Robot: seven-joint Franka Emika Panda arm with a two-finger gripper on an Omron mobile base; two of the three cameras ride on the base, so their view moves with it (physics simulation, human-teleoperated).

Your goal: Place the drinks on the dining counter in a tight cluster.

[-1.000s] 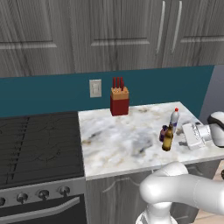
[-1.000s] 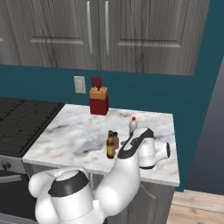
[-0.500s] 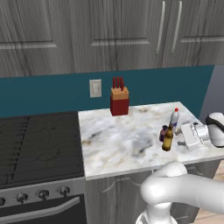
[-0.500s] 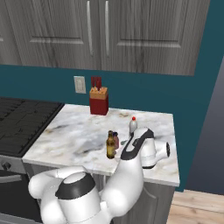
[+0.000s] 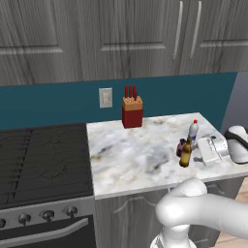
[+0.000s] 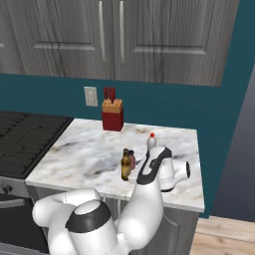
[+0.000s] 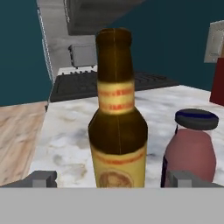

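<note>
Three drinks stand close together near the right front of a small marble counter: a brown beer bottle, a short dark-maroon bottle just behind it, and a clear bottle with a red cap. My gripper is level with the beer bottle on its right, open. In the hand view the beer bottle stands upright between my spread fingertips, untouched, with the maroon bottle beside it. The dining counter is out of view.
A red knife block stands at the back of the counter by the teal wall. A black stove adjoins the counter on the left. Grey cabinets hang overhead. The counter ends just right of the bottles.
The hand has crept slightly left toward the beer bottle. The jaws stay open and the bottles have not moved.
</note>
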